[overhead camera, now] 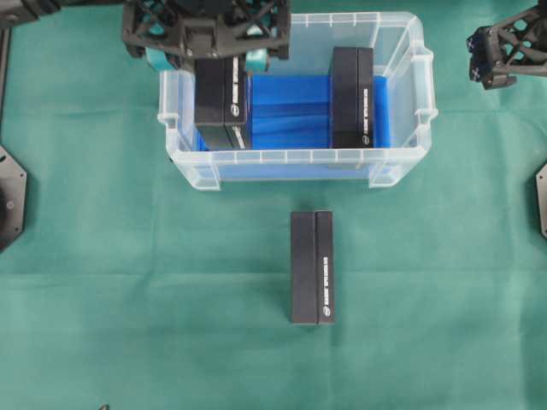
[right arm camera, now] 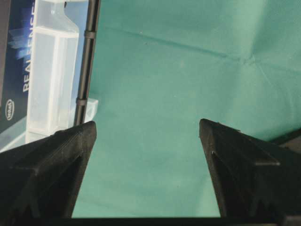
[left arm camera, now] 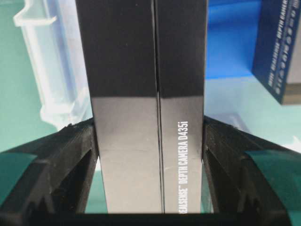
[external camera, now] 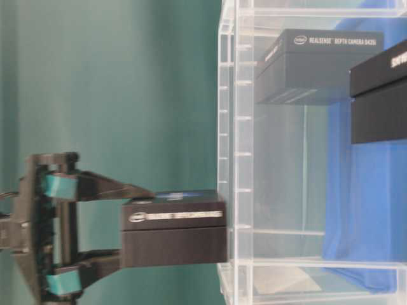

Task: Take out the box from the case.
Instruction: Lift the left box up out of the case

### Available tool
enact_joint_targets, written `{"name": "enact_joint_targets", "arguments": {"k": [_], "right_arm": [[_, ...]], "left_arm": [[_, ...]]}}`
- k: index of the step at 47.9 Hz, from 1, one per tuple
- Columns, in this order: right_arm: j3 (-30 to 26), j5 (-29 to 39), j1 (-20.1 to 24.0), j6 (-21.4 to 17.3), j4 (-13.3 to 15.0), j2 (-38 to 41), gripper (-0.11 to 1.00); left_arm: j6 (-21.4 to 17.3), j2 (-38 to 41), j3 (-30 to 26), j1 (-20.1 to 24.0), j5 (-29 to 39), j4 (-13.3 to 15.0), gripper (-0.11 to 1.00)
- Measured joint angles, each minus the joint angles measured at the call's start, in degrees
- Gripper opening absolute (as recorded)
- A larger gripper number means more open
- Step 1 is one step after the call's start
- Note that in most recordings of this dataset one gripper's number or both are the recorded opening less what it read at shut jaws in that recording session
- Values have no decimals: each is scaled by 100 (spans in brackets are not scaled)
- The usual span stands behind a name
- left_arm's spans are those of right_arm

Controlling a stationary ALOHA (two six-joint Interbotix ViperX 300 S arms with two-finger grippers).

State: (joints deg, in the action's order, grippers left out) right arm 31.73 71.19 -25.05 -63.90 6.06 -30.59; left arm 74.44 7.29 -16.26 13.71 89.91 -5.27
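Observation:
The case (overhead camera: 299, 156) is a clear plastic bin lined with blue cloth (overhead camera: 291, 107). My left gripper (overhead camera: 208, 64) is shut on a black box (overhead camera: 222, 102) over the case's left end. In the left wrist view both fingers (left arm camera: 80, 155) press the box's (left arm camera: 141, 94) long sides. At table level the held box (external camera: 175, 235) is raised, its far end level with the case's rim (external camera: 232, 127). A second black box (overhead camera: 352, 98) lies inside at the right. My right gripper (overhead camera: 504, 51) hangs open beyond the case's right end, with only green cloth between its fingers (right arm camera: 148, 129).
A third black box (overhead camera: 312, 266) lies on the green tablecloth (overhead camera: 102, 256) in front of the case. The case's side handle (right arm camera: 49, 70) shows at the left of the right wrist view. Black arm mounts sit at the table's left (overhead camera: 10, 201) and right (overhead camera: 540, 201) edges.

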Motion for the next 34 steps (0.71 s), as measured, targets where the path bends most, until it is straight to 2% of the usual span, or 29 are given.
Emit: {"name": "enact_joint_targets", "arguments": {"k": [17,34], "right_arm": [[26,0,0,0,9,-44,87],[26,0,0,0,9,-53,87]], "left_arm": [[9,-35,-624,-26,571,0,60],[9,-35,-694,-18,668,0,60]]}}
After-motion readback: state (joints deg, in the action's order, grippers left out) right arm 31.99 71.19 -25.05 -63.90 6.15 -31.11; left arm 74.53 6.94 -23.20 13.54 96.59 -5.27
